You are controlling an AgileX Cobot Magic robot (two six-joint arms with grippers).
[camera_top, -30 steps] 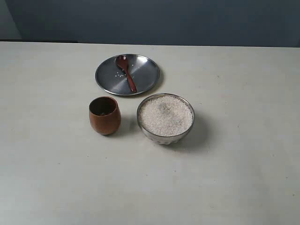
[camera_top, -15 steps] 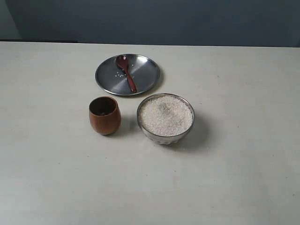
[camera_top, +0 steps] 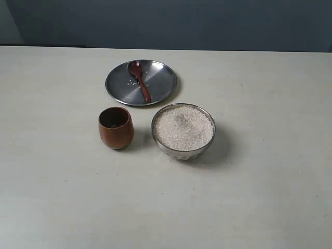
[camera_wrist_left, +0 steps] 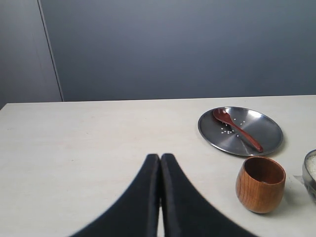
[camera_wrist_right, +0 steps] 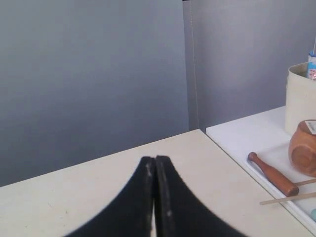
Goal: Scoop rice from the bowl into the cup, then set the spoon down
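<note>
Slim dark reddish-brown wooden spoon (camera_top: 139, 80) lies flat on the flat round steel plate (camera_top: 162, 87), at the far side of the pale table (camera_top: 259, 197). Its long axis runs mostly far-to-near with a slight slant. The small round scoop points to the far edge of the plate, and the thin handle points near and a bit right, toward the shiny silver metal bowl (camera_top: 182, 151). A few loose white grains (camera_top: 132, 82) sit on the plate just beside the scoop.

The bowl is heaped with white uncooked rice (camera_top: 183, 128). The small rounded reddish-brown wooden cup (camera_top: 116, 129) stands upright just left of it, apart from it, dark inside.

The left gripper (camera_wrist_left: 160, 158) has its black fingers pressed together and holds nothing. It hangs over bare table, well apart from the spoon. The right gripper (camera_wrist_right: 154, 160) is likewise closed tight and empty.

Compared with the earlier frames nothing differs: spoon, plate, cup and bowl are all in the same spots.
</note>
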